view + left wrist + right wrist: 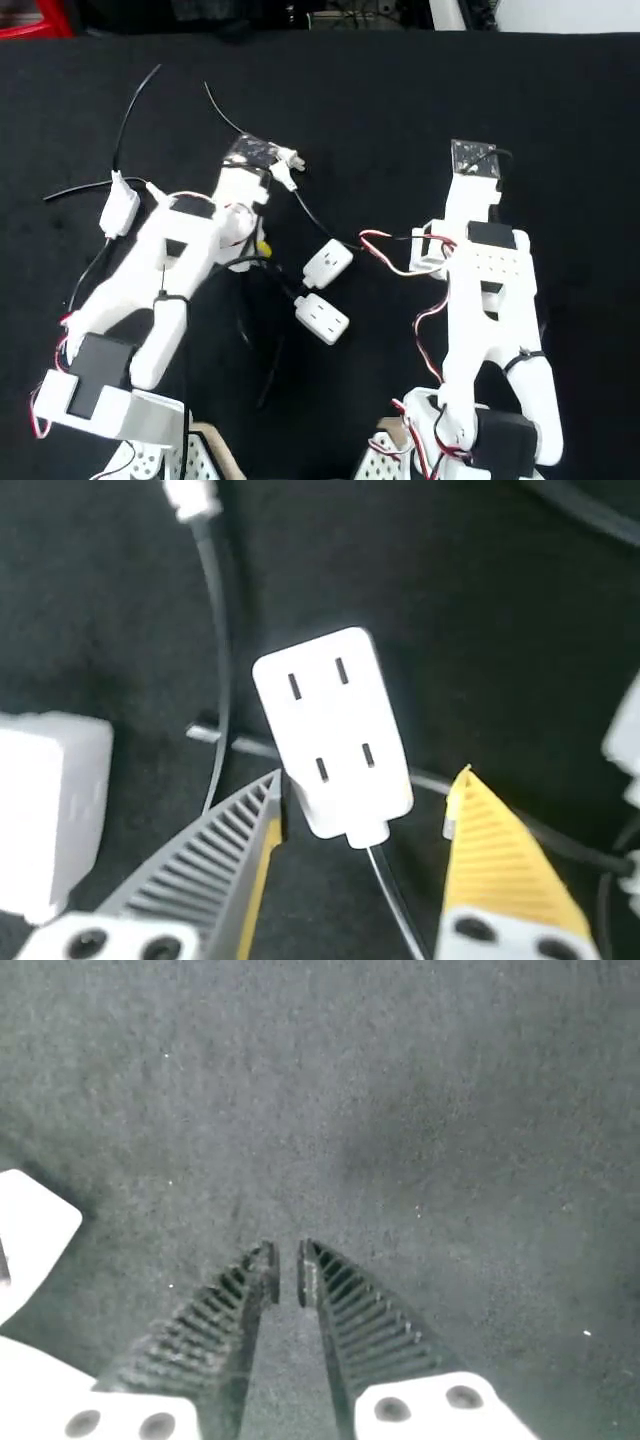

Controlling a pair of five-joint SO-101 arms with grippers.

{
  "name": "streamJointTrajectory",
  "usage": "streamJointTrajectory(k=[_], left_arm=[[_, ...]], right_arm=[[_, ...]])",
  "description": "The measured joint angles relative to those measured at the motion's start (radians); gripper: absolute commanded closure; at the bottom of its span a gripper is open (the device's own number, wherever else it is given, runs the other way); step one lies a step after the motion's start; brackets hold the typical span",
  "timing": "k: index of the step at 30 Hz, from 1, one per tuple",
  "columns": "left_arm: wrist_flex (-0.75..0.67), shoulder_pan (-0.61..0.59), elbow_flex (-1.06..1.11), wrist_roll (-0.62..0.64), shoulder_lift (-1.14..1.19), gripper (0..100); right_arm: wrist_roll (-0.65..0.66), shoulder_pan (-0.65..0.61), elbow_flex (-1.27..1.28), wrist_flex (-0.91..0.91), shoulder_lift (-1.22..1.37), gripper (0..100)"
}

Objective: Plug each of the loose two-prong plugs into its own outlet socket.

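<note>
Bare black cloth (pixel 400 90) open across the far side and ahead of the right gripper (pixel 284 1272), outlet blocks (pixel 328 260) and black cables (pixel 216 630) crowding the near middle

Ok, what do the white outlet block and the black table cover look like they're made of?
The white outlet block looks like moulded plastic: smooth, slightly glossy, with rounded edges and clean-cut slots. The black table cover is probably felt or a similar cloth: matte, with a fine, speckled, fuzzy texture. The exact fabric isn't clear.
</note>
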Motion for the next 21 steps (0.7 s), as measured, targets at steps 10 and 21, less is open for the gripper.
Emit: streamJointTrajectory(k=[10, 21], left_arm=[[-0.13, -0.025, 0.0, 0.074, 0.04, 74], [-0.026, -0.018, -0.13, 0.084, 0.186, 83]], right_arm=[[0.0, 0.0, 0.002, 0.0, 0.0, 95.6], [0.0, 0.0, 0.002, 0.0, 0.0, 95.6]])
